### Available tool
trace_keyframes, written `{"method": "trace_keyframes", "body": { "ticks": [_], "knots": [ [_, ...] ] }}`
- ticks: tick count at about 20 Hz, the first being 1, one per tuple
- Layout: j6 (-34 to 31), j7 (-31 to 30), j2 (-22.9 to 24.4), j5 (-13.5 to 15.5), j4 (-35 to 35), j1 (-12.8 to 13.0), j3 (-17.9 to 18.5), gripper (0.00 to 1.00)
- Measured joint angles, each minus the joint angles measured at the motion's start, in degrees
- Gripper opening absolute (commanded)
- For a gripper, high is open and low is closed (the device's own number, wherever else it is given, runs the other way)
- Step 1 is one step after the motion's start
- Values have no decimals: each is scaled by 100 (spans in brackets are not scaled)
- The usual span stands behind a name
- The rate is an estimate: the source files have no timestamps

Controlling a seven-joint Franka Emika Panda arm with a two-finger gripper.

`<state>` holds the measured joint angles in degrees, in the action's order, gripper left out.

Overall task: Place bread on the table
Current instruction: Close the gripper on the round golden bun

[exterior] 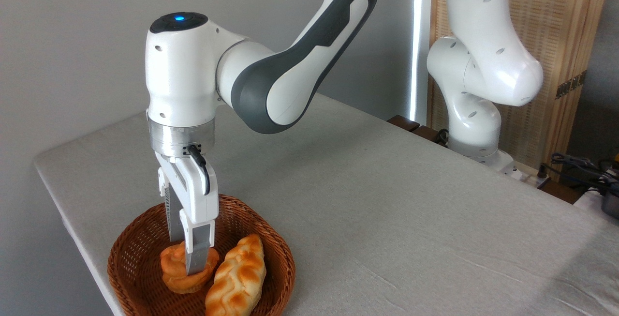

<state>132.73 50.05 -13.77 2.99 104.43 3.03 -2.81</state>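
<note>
The bread [175, 277], a small orange-brown bun with a knotted top, lies in the left half of a round brown wicker basket [283, 253]. My gripper [184, 257] has come straight down into the basket and stands open. One finger is down on top of the bun and the other behind it, so the bun isn't between them. The front finger hides the bun's middle. The table [387, 200] is a light grey cloth-like surface under the basket.
A longer, paler braided loaf [237, 277] lies in the basket just right of the bun, close to my front finger. The arm's white base [476, 127] stands at the table's far right edge. Cables [580, 163] lie beyond it.
</note>
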Motion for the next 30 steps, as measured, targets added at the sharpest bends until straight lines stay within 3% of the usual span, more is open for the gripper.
{"method": "trace_keyframes", "body": {
  "ticks": [2, 4, 26, 30],
  "knots": [
    [0, 196, -1, -123, 0, -11, 7, 44],
    [-1, 285, -4, -194, 1, -20, 7, 32],
    [-1, 331, 2, -206, -21, -41, 12, 33],
    [-1, 324, 48, 135, -52, -44, 18, 37]
  ]
}}
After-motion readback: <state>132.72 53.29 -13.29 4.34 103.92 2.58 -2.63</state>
